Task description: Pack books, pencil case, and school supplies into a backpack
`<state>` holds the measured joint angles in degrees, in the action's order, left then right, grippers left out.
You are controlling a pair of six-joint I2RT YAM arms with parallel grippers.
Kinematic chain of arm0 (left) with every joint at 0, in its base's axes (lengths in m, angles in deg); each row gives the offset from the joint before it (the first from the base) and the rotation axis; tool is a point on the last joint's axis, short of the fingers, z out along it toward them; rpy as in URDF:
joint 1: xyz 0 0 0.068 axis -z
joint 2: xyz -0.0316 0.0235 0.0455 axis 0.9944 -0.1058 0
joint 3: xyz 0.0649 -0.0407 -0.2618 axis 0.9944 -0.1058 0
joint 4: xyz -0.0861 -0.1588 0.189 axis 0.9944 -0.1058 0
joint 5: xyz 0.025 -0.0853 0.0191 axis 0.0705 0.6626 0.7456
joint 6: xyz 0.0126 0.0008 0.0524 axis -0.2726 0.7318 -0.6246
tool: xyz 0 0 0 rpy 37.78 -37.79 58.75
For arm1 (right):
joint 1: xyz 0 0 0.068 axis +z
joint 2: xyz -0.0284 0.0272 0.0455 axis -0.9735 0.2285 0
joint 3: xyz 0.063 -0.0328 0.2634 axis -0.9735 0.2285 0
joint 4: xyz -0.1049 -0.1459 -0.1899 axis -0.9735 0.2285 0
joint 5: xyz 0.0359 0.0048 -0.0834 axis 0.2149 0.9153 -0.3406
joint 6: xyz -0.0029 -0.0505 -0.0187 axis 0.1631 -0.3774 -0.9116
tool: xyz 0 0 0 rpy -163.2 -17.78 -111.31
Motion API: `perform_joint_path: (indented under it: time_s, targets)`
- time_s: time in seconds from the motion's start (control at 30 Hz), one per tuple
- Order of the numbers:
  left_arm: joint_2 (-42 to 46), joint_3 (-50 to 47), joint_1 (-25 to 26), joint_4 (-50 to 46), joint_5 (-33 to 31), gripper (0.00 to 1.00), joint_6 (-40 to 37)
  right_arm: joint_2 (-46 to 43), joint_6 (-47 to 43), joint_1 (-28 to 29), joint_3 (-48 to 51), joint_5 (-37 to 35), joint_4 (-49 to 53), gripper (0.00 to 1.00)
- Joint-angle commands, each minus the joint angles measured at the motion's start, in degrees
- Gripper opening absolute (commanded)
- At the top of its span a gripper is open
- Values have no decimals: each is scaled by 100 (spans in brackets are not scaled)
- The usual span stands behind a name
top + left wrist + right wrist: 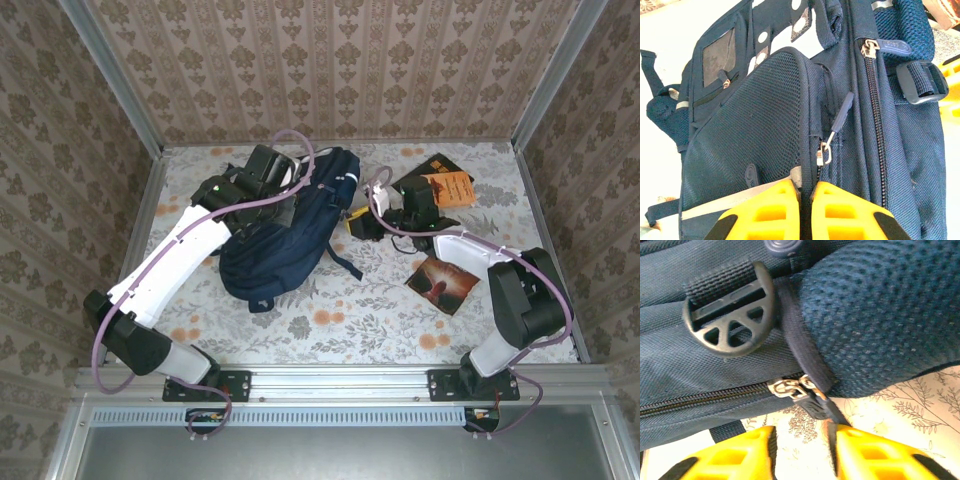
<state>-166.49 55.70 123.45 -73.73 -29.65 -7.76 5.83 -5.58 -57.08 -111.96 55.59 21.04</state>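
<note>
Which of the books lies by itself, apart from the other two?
The reddish-brown book, alone nearer the front edge beside the right arm; the orange book lies overlapping the black book farther back.

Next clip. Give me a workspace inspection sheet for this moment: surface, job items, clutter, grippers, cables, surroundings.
Surface: table with a floral covering.
Job's things: backpack lying centre-left; orange book overlapping a black book at far right; reddish-brown book nearer, on its own.
Clutter: nothing seen.
Grippers: left gripper shut, apparently pinching a backpack seam; right gripper open, with the zipper pull between its fingers.
Cables: purple cables run along both arms, one looping over the backpack.
Surroundings: patterned walls; metal rail at the near edge.
</note>
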Motion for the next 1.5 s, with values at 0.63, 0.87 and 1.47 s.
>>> perform_joint_path:
  time_s: [0.63,0.87,1.47]
  targets:
    - [324,26,-68,609,123,0,142,598,167,200,-248,-30,-955,28]
    - [299,-32,-103,658,147,0,172,419,168,209,-104,145,-973,12]
    - [22,-392,-225,1487,349,0,786,-719,-153,626,685,-619,-82,0]
